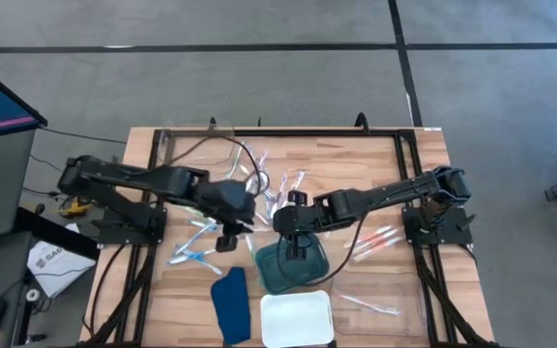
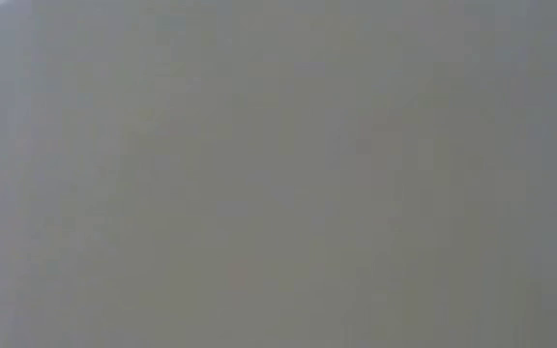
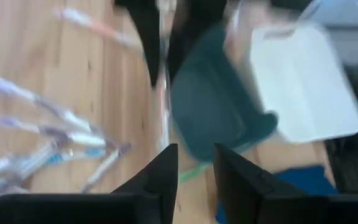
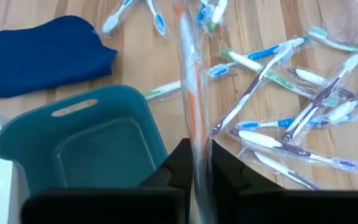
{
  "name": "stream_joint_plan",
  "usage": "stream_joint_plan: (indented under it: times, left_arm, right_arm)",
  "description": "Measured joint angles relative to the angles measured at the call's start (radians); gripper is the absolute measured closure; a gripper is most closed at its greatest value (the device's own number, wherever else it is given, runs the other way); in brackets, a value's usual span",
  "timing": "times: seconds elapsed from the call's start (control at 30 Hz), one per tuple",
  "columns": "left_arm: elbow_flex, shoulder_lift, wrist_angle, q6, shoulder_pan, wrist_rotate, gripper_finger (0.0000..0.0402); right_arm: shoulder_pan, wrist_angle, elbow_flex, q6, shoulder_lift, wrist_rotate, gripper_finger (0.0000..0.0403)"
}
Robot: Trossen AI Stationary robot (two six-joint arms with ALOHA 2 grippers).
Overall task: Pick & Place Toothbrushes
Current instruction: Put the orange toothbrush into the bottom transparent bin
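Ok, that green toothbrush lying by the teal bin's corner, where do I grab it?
Probably from straight above, jaws across the handle, toward the end away from the teal bin: the green toothbrush lies flat on the wood with one end close to the bin's rim. The right gripper is shut on an orange toothbrush.

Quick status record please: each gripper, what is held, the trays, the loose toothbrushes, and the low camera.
right gripper: shut on orange toothbrush, beside the teal tray
left gripper: jaws slightly apart, nothing between them, near teal tray
white tray: next to teal tray, nothing in it
loose toothbrushes: scattered on wooden table
blue cloth: beside the trays
low view: blank, shows nothing
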Motion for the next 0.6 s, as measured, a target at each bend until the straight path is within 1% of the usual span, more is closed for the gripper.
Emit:
stream_joint_plan:
  times: [0.07, 0.17, 0.27, 0.37, 0.5, 0.6]
  left_arm:
    - [0.0, -0.032, 0.03, 0.012, -0.005, -0.002, 0.0303]
    - [-0.006, -0.069, 0.081, 0.034, -0.023, -0.002, 0.0301]
    - [-0.068, -0.115, 0.217, 0.071, -0.049, -0.005, 0.03]
    - [-0.194, -0.163, 0.436, 0.113, -0.089, -0.005, 0.03]
    - [-0.407, -0.223, 0.822, 0.193, -0.123, -0.002, 0.03]
    - [-0.554, -0.258, 1.086, 0.229, -0.125, -0.025, 0.03]
  right_arm:
    - [0.0, -0.002, 0.0, 0.0, 0.0, 0.0, 0.0375]
    - [0.0, -0.004, 0.0, 0.0, 0.0, 0.0, 0.0387]
    - [0.0, -0.006, 0.0, -0.002, 0.0, 0.0, 0.0391]
    - [0.001, -0.013, 0.0, -0.002, 0.0, 0.0, 0.0391]
    - [0.009, -0.016, 0.0, 0.0, 0.0, 0.0, 0.0376]
    - [0.018, -0.018, 0.0, -0.002, 0.0, -0.001, 0.0379]
